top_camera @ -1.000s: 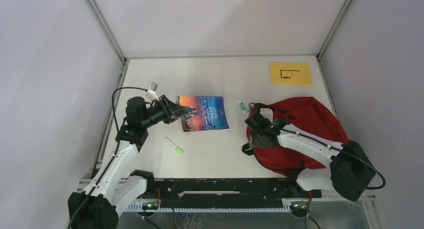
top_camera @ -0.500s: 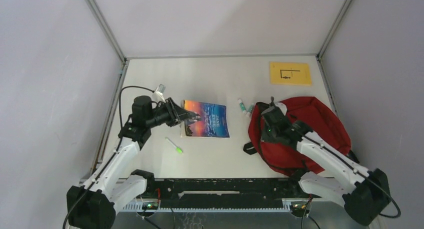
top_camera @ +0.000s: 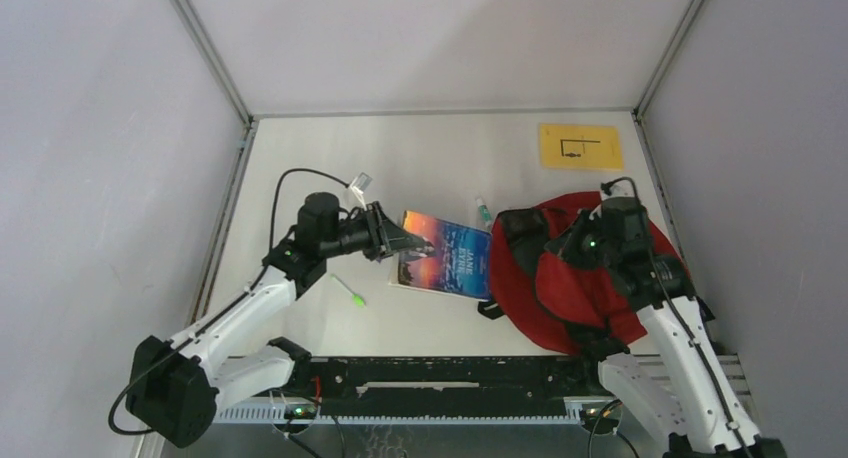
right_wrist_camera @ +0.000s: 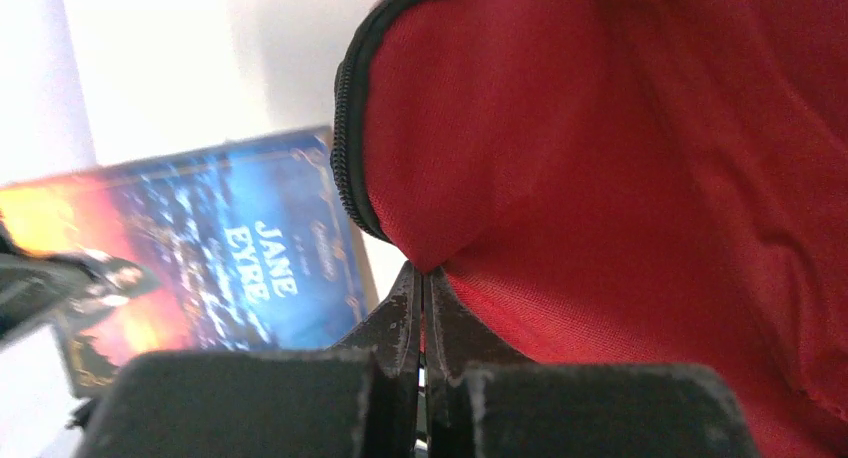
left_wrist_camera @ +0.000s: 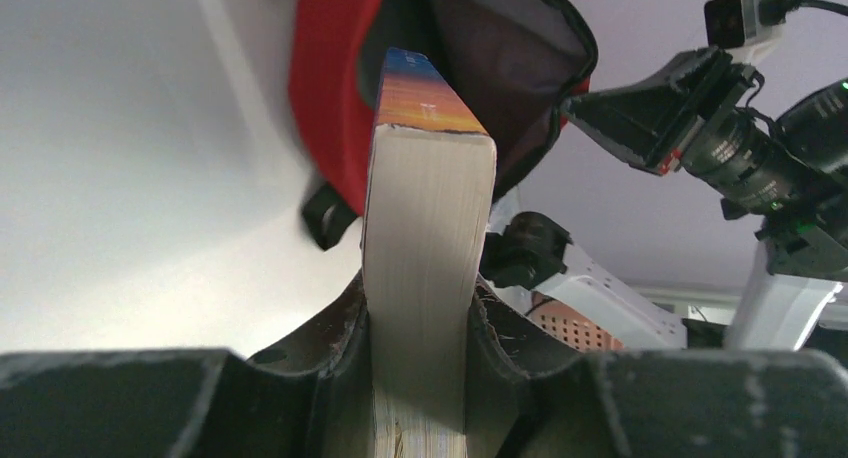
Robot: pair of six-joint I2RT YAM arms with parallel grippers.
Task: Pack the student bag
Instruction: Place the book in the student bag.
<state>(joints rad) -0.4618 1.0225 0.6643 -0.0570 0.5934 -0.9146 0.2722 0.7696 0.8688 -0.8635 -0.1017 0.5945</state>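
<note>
Book, clamped in left end effector; student bag at its 3 o'clock, flap pinched by right end effector. Risk: fabric slips, mouth collapses, book snags zipper.

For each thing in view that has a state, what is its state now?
Red fabric backpack: lying on the table, zipper open, flap lifted.
Paperback book with blue and orange cover: closed, gripped, far end at the backpack's mouth.
Left gripper: shut on the book.
Right gripper: shut on the backpack's flap.
Green-tipped pen: lying free on the table.
Yellow card: lying flat, untouched.
</note>
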